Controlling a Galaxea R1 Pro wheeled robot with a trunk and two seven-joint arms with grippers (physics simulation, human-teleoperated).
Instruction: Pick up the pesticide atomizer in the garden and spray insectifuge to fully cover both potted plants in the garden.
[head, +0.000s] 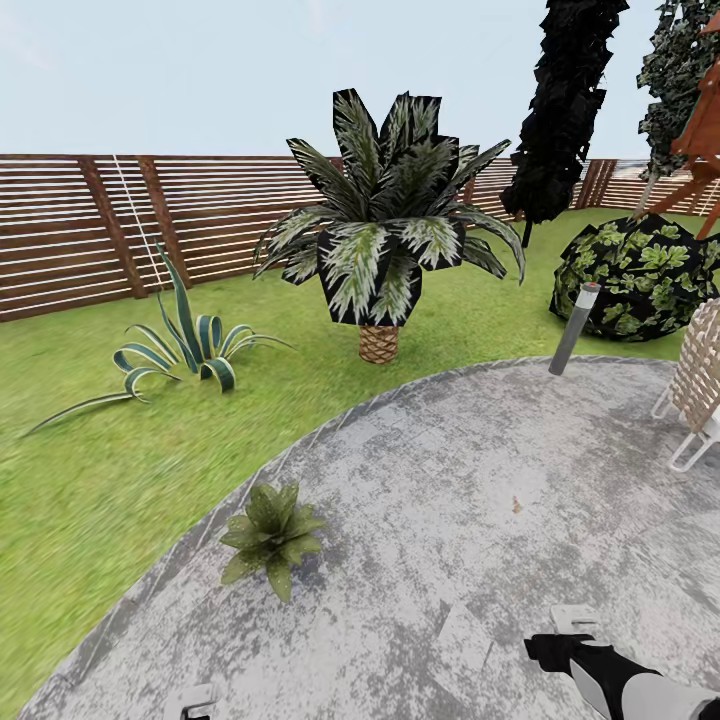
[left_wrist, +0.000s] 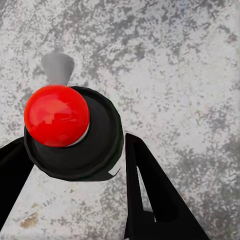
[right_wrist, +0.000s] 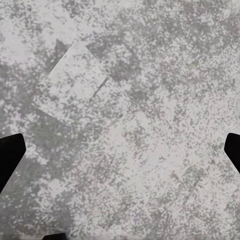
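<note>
the left pincer (left_wrist: 75, 165) is closed around the pesticide atomizer (left_wrist: 75, 132), its black fingers (left_wrist: 150, 185) pressed against either side of the round black body. seen from the left wrist, the atomizer's red ball top (left_wrist: 56, 115) and pale grey nozzle (left_wrist: 57, 67) point away over the grey stone paving (left_wrist: 175, 60), a hold that looks meant to keep the nozzle free and aimed outward for spraying.

the right pincer (right_wrist: 120, 150) is spread wide with nothing in it; its dark fingertips (right_wrist: 10, 155) sit at the far edges of the right wrist view over bare paving. in the head view the right arm (head: 610, 675) hangs low at the lower right, probably kept clear because one arm does the spraying.

one potted plant (head: 272, 535), a low rosette of pointed green leaves, sits on the paving (head: 480, 480) near its curved edge with the lawn (head: 90, 470), ahead and to the left of the robot. the second potted plant cannot be picked out here. further back stand the agave (head: 185, 350), the tall palm (head: 385, 235) and the wooden fence (head: 100, 225).

judging from this, the atomizer is in hand and the next step is bringing the nozzle toward the near rosette.
</note>
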